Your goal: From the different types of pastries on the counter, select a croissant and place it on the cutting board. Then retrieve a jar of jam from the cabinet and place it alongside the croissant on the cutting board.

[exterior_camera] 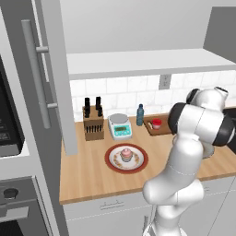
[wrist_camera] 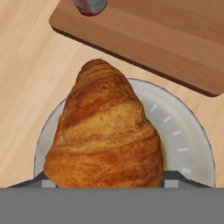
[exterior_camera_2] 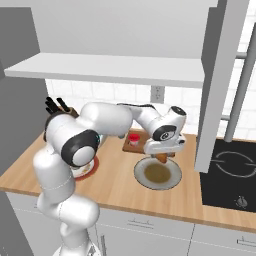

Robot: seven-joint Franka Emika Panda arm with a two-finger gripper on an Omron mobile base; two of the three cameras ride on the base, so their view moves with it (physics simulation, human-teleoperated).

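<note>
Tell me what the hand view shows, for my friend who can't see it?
A big golden-brown croissant sits between the pincer's two dark tips, above a round grey plate. Past the plate, a brown wooden cutting board lies on the light wooden counter, with the red bottom of a jar of jam on it.

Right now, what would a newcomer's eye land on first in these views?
The croissant, held in the gripper just above the grey plate, looms large in the hand view. Behind it on the counter lies the cutting board, with the red jam jar already on it. To the left, a pink cupcake sits on a red-rimmed plate.
</note>
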